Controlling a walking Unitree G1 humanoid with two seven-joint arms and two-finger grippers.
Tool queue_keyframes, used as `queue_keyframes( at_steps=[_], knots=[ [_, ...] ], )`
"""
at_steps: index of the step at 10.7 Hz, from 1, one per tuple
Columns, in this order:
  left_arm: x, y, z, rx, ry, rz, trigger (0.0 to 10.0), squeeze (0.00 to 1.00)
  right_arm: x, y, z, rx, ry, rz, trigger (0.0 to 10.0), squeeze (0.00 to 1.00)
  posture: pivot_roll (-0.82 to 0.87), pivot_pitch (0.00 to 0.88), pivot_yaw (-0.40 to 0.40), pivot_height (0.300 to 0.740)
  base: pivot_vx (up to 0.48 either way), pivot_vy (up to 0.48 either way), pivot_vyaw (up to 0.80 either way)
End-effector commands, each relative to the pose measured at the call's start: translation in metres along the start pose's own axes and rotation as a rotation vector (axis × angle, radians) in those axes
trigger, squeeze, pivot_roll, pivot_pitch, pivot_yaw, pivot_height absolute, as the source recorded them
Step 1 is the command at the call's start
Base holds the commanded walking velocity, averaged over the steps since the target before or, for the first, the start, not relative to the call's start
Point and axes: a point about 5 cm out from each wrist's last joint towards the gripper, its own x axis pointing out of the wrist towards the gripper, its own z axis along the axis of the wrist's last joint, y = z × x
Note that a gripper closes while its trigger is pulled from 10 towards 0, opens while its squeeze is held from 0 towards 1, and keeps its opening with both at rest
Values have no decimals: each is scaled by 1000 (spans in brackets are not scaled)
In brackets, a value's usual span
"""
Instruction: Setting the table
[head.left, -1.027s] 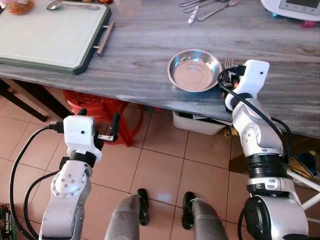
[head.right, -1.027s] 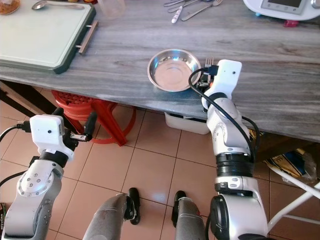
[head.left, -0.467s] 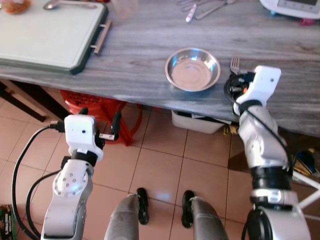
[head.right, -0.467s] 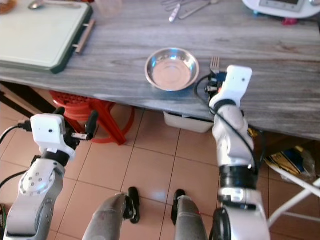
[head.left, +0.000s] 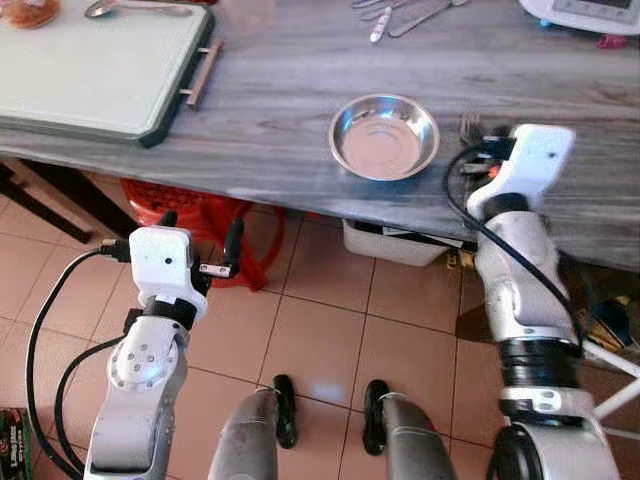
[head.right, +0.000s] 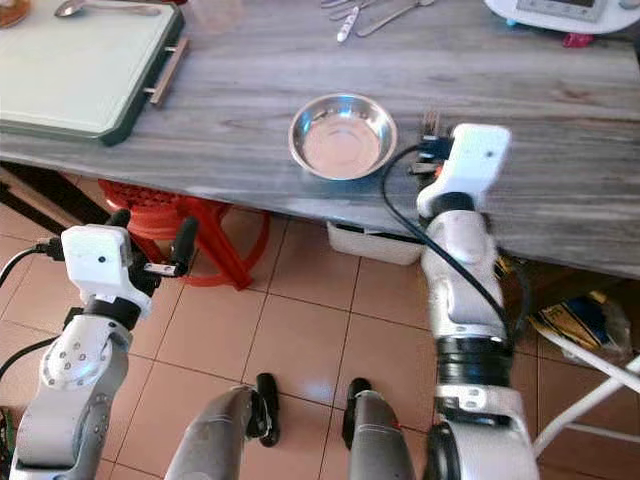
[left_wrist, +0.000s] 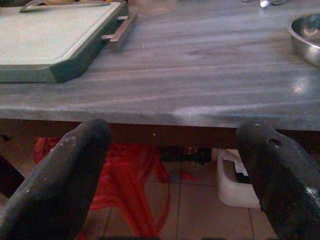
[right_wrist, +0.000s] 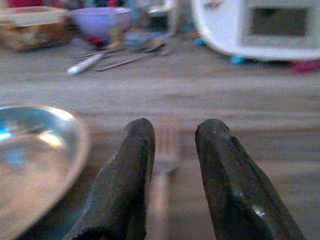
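Just beside the steel bowl (head.left: 384, 136), on the side toward the robot's right, a fork (head.left: 470, 125) lies flat on the grey wood-grain table (head.left: 300, 100), its tines pointing away from the robot and its handle running back under the right wrist housing. The right gripper (right_wrist: 172, 150) sits low over that fork: in the right wrist view its two black fingers (right_wrist: 132, 175) stand a little apart, one on either side of the blurred handle, and no pinch on the metal can be made out (the fork looks to rest on the table between them). The bowl's rim shows just to one side of those fingers, close but apart from them.

Farther back on the table lies a loose cluster of cutlery (head.left: 405, 12), and a white appliance (head.left: 585, 14) sits at the far right corner. At the far left rests a pale cutting board (head.left: 95, 65) with a dark green edge and a bar handle; a spoon (head.left: 135, 8) lies at its far end.

Below the table edge are terracotta floor tiles (head.left: 320, 340), a red plastic stool (head.left: 190, 215) and a white tub (head.left: 395, 245).

The right arm reaches forward, wrist over the table's near edge. The left gripper (head.left: 197, 245) is held at about table height, fingers wide apart and holding nothing.
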Motion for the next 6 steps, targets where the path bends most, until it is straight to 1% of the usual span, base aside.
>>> queue_keyframes(
  at_steps=[1,2,3,4,6],
  knots=[
    [-3,0,-5,4,17,3,10000,0,-5,-10,-1,-35,2,-71,10000,0,74,275,45,740,0,0,0],
    [-4,-1,-5,0,20,-6,10000,0,-9,-17,-14,-54,86,-106,10000,0,75,284,51,740,0,0,0],
    [-5,-1,-6,1,27,-12,10000,0,-7,-19,-23,-58,147,-103,10000,0,76,290,54,740,0,0,0],
    [-7,0,-6,4,33,-15,10000,0,-3,-19,-28,-51,203,-88,10000,0,81,307,58,740,0,0,0],
    [-12,1,-7,8,47,-17,10000,0,1,-15,-33,-53,267,-44,10000,0,84,325,59,740,0,0,0]
  ],
)
